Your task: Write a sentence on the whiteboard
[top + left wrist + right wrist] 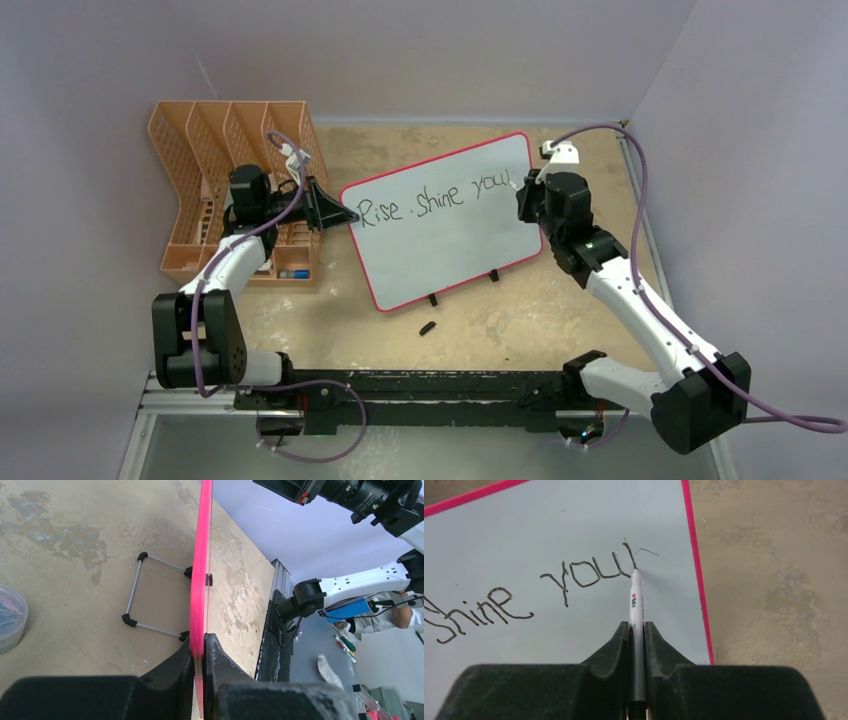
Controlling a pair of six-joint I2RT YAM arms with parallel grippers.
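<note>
Whiteboard: propped upright on its wire stand on the table, between the two arms and just right of the orange rack; face turned toward the arm bases.

Sentence: black handwriting along the top of the board, reading "Rise . shine you" so far; after the "u" comes one upright stroke with a faint thin hook to the right, judged the start of an "r"; the lower half of the board is blank.

Left claw: pressed together on the pink rim at the board's left edge, one finger on each face.

Right claw: pinching a pen along its barrel; the tip touches the board at the foot of the upright stroke.

Small black piece: on the table in front of the board, possibly the pen cap; too small to tell.

Step in hand: the last letter of "your", mid-sentence.

Next move calls for: firmer tip contact to darken the hook; little room left before the right rim, so a lift and a shift down and left for a second line; steady hold at the left edge throughout.
</note>
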